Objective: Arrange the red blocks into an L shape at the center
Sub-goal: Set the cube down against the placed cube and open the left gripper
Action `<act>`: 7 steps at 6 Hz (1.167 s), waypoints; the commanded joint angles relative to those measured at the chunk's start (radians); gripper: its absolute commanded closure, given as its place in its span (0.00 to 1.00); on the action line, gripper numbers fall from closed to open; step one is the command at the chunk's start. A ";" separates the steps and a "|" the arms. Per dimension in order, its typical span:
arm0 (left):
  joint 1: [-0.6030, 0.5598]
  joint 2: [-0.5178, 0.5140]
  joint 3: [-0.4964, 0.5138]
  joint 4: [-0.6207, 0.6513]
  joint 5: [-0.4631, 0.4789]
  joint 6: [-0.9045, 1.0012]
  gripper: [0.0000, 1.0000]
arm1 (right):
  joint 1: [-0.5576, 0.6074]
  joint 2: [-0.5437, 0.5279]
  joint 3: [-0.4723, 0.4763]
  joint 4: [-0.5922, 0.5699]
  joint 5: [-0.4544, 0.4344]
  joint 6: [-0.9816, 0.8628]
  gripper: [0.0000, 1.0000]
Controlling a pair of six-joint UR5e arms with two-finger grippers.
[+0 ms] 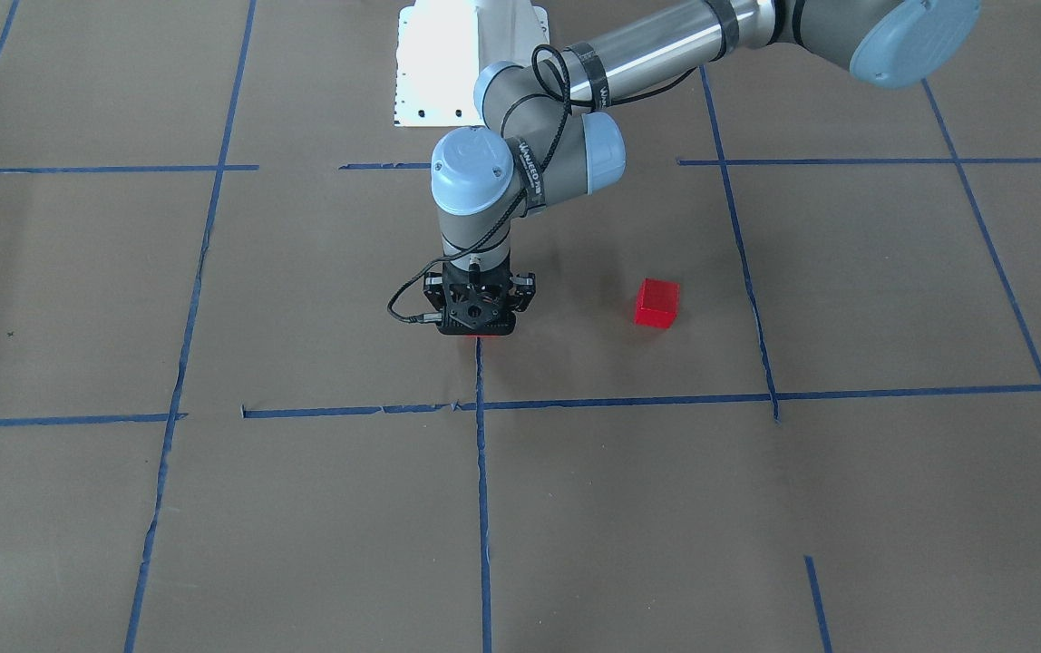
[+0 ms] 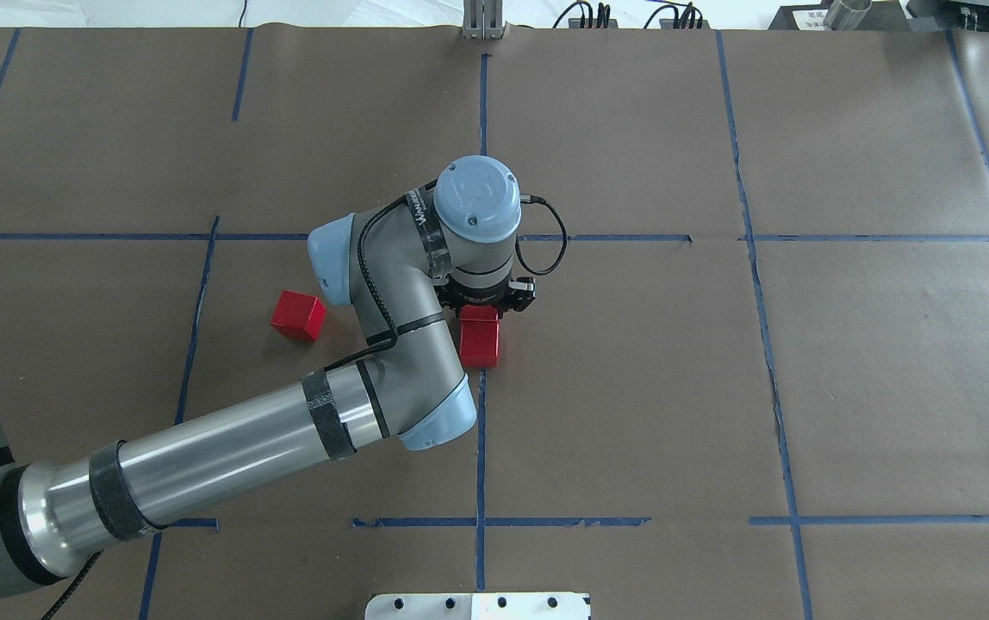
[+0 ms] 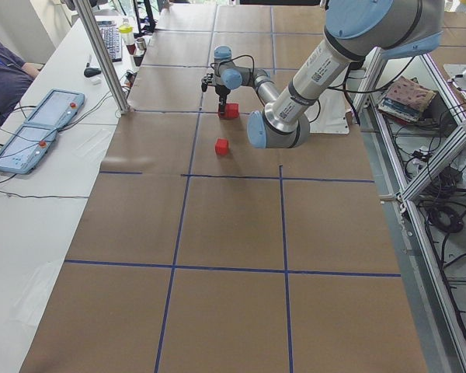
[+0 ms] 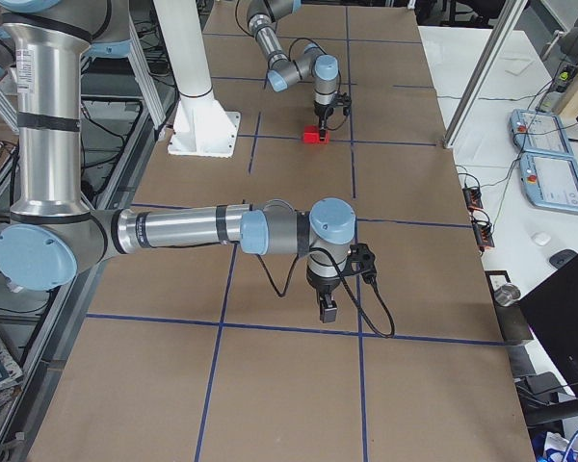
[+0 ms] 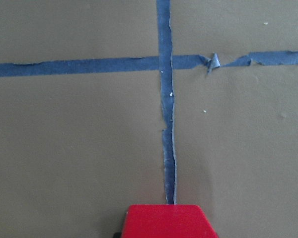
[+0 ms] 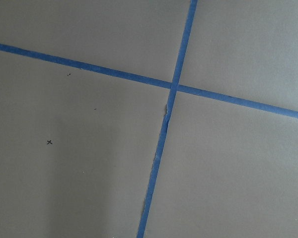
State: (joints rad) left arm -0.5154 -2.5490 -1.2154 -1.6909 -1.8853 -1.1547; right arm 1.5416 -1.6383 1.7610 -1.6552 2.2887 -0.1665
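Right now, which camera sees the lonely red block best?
The overhead view: the lone red block looks biggest there, nothing covering it. Front-facing shows it clearly too, the left view tiny. I can't spot it in the right or wrist views.

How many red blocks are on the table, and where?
3. One red block lies alone, left of the center tape line. Two adjoin on that line: the near one exposed, the far one partly hidden under the left gripper.

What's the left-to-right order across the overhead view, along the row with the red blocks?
Lone red block → centre red blocks, count unclear → right blue tape line. Left gripper overlaps the centre red blocks, so omitted.
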 commanded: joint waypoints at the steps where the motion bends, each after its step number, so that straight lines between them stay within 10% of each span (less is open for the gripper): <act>1: 0.000 0.000 0.001 -0.007 0.000 0.001 0.51 | 0.000 0.000 -0.002 0.000 0.000 0.001 0.00; 7: 0.000 0.003 0.001 -0.012 -0.002 0.004 0.30 | 0.000 0.002 -0.002 -0.002 0.000 0.001 0.00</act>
State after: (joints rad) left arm -0.5154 -2.5473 -1.2149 -1.7024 -1.8868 -1.1509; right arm 1.5417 -1.6369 1.7597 -1.6567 2.2887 -0.1657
